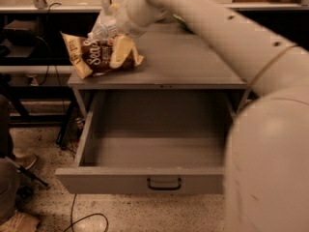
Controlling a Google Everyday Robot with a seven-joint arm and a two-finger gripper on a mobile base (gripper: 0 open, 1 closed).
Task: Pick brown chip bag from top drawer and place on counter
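Note:
The brown chip bag [91, 57], dark brown and cream with white "Sea Salt" lettering, lies on the left end of the counter [193, 62], its left corner past the edge. My gripper [116, 45] is at the bag's right end, wide open, with one cream finger [120, 52] across the bag's front. The top drawer [154, 151] stands pulled fully out below the counter, with nothing showing inside; its dark handle [164, 183] faces me.
My arm [231, 37] crosses over the counter's right side and fills the right of the view. A bit of a green bag [179, 20] shows behind it. Dark shelving stands at the left, and cables lie on the speckled floor [87, 219].

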